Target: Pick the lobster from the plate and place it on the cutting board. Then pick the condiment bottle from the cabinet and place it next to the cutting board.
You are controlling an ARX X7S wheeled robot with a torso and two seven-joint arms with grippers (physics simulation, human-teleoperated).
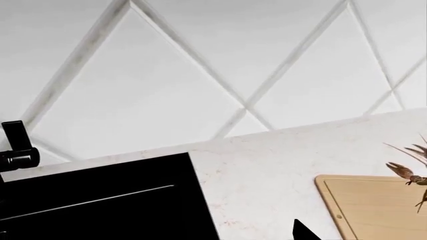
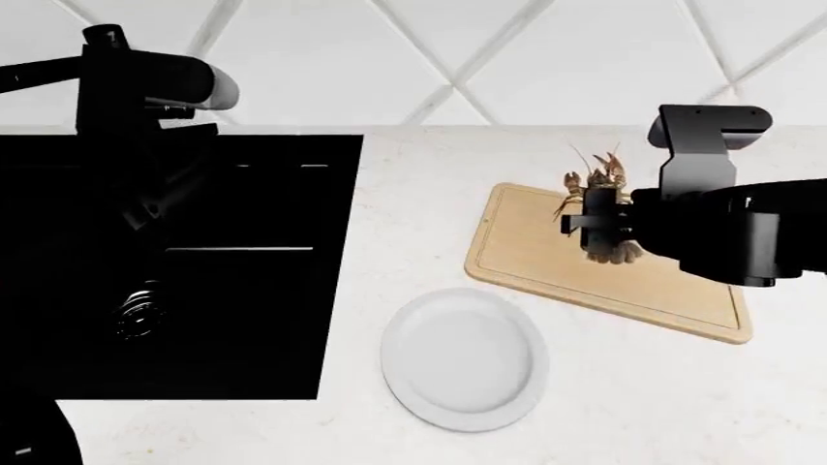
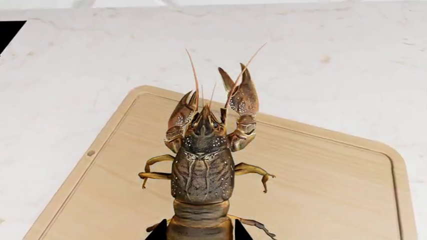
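Observation:
My right gripper [image 2: 601,228] is shut on the tail of the brown lobster [image 2: 597,203] and holds it over the tan cutting board [image 2: 672,291]. In the right wrist view the lobster [image 3: 203,170] points claws forward above the board [image 3: 320,195], with a black fingertip [image 3: 241,233] on each side of its tail. The white plate [image 2: 466,358] lies bare in front of the board. My left gripper is over the sink in the head view; only one dark fingertip [image 1: 303,231] shows in the left wrist view. That view also catches the board [image 1: 373,210] and lobster claws [image 1: 407,172]. The condiment bottle is out of view.
A black sink [image 2: 181,262] with a black faucet [image 2: 130,87] fills the left of the white counter [image 2: 413,194]. A white diamond-tiled wall [image 2: 452,58] stands behind. My right arm [image 2: 723,232] reaches in from the right.

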